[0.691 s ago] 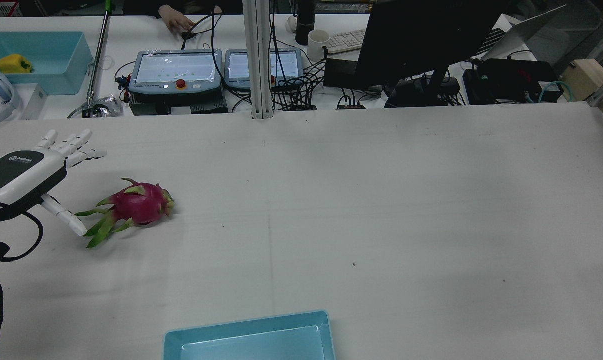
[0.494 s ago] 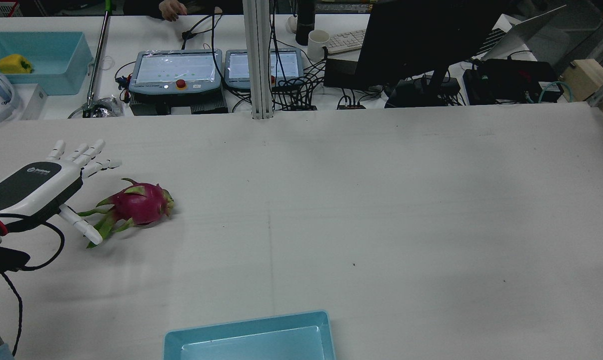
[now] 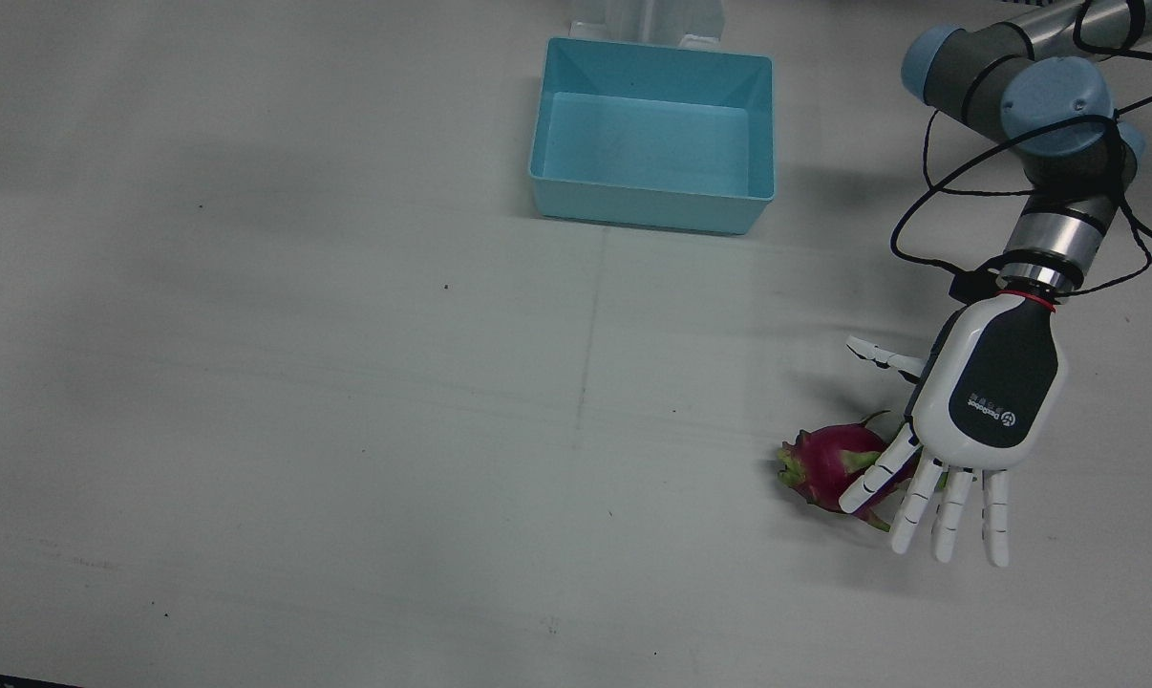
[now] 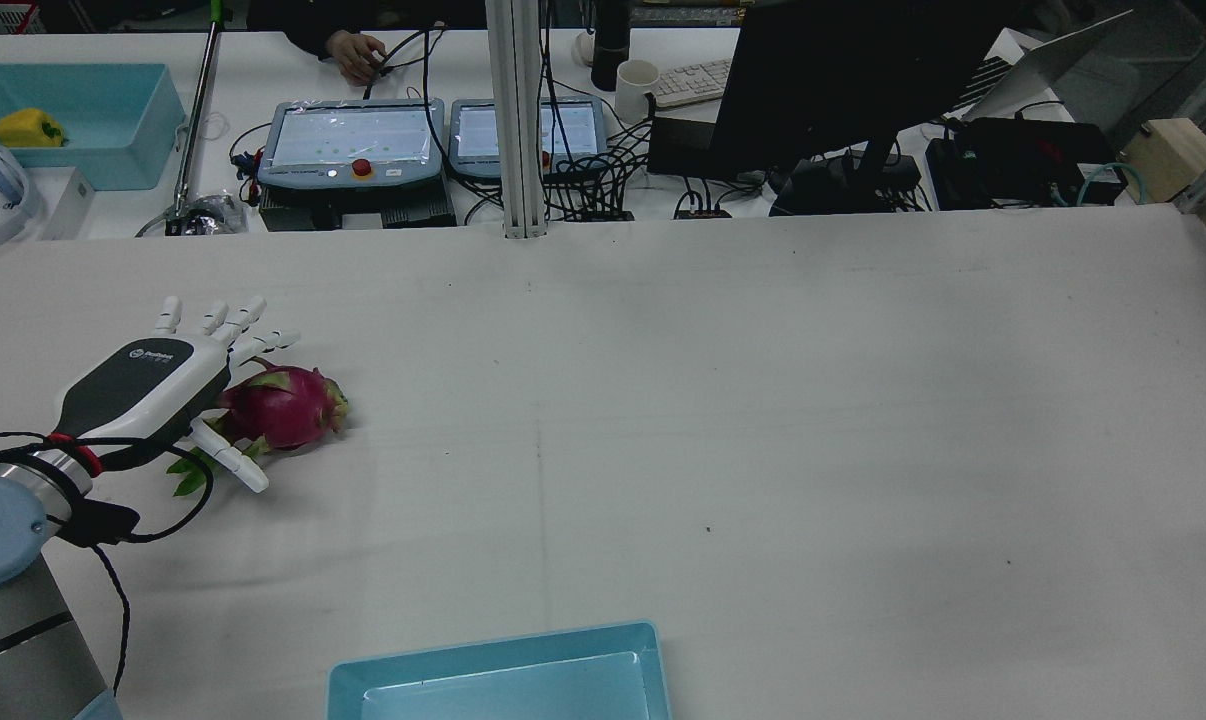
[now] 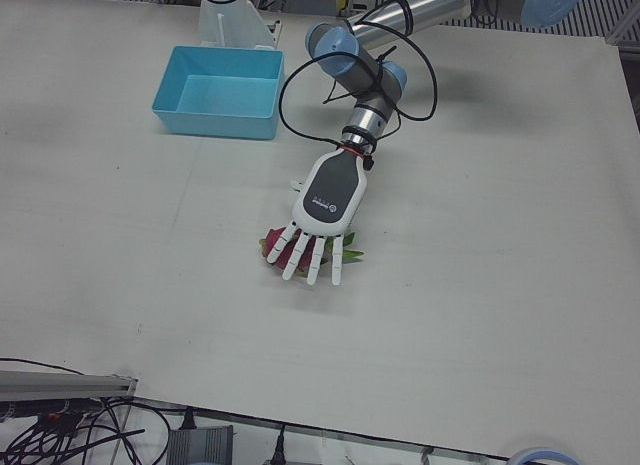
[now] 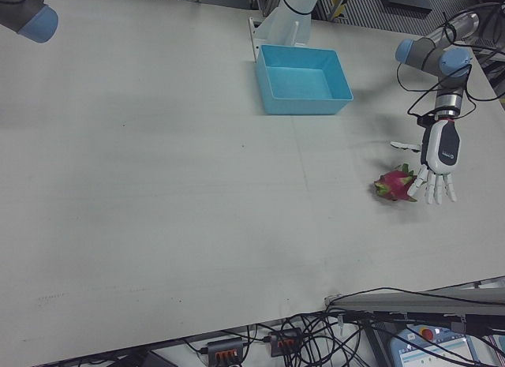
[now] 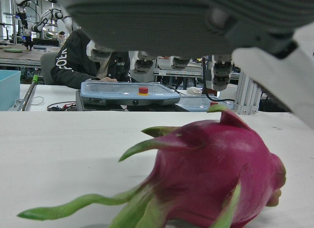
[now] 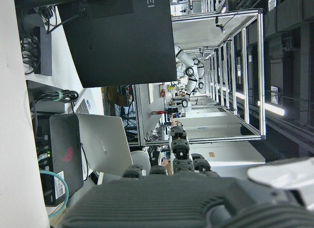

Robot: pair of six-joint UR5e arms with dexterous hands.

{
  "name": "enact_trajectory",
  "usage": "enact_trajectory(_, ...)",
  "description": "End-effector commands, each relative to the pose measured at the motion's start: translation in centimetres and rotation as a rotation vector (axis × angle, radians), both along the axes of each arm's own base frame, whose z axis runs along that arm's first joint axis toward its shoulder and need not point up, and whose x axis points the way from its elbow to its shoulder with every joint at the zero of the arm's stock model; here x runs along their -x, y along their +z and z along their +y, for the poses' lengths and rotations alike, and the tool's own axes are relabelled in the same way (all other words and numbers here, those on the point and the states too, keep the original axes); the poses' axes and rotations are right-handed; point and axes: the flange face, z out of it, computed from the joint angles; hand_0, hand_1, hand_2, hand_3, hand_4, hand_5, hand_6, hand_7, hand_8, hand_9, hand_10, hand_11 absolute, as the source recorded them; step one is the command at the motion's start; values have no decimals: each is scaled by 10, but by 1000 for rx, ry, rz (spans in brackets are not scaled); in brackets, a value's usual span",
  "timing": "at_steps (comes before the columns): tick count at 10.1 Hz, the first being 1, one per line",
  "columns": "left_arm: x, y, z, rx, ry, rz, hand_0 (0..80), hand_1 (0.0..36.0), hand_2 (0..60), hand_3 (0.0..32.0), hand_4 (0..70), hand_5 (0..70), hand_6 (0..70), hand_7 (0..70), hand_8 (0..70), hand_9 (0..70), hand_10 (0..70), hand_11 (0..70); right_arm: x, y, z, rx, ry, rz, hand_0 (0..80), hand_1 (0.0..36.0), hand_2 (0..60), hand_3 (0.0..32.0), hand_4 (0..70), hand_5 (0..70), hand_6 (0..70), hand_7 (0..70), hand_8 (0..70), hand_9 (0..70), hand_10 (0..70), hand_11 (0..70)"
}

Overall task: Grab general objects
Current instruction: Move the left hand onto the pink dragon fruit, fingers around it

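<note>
A pink dragon fruit (image 3: 824,463) with green scales lies on the white table, at the left in the rear view (image 4: 285,405). My left hand (image 3: 983,394) is open, palm down, just over the fruit's leafy end. Its fingers (image 3: 949,511) are spread past the fruit and its thumb (image 4: 228,458) sticks out on the near side. The left hand view shows the fruit (image 7: 216,174) close under the palm (image 7: 196,22), with a gap between them. The right hand shows only in its own view (image 8: 179,189), fingers extended and holding nothing.
An empty light-blue bin (image 3: 652,205) stands at the robot's edge of the table, midway between the arms (image 4: 493,650). Beyond the table's far edge are teach pendants (image 4: 353,140), cables, a monitor (image 4: 843,80) and a person's hand.
My left hand has moved right and down toward the table, from beside the fruit's leaf tips to over its leafy end. The fruit has not moved.
</note>
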Motion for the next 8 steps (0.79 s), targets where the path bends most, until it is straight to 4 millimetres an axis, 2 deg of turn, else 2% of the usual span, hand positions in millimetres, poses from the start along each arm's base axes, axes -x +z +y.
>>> enact_trajectory(1,-7,-4,-4,-16,-1,10,456,78,0,220,0,102,0,19,95,0,0,0,0,0,0,0,0,0,0,0,0,0,0,0,0,0,0,0,0,0)
enact_trajectory(2,-13,7,-8,-14,0,6,453,74,0,212,0,100,0,19,97,0,0,0,0,0,0,0,0,0,0,0,0,0,0,0,0,0,0,0,0,0)
enact_trajectory(4,-23,23,-15,-12,0,1,454,75,0,226,0,92,0,22,98,0,0,0,0,0,0,0,0,0,0,0,0,0,0,0,0,0,0,0,0,0)
enact_trajectory(6,-23,26,-16,-15,0,0,460,82,0,258,0,85,0,24,97,0,0,0,0,0,0,0,0,0,0,0,0,0,0,0,0,0,0,0,0,0)
enact_trajectory(8,-25,29,-17,-23,-1,0,460,85,0,262,0,81,0,23,98,0,0,0,0,0,0,0,0,0,0,0,0,0,0,0,0,0,0,0,0,0)
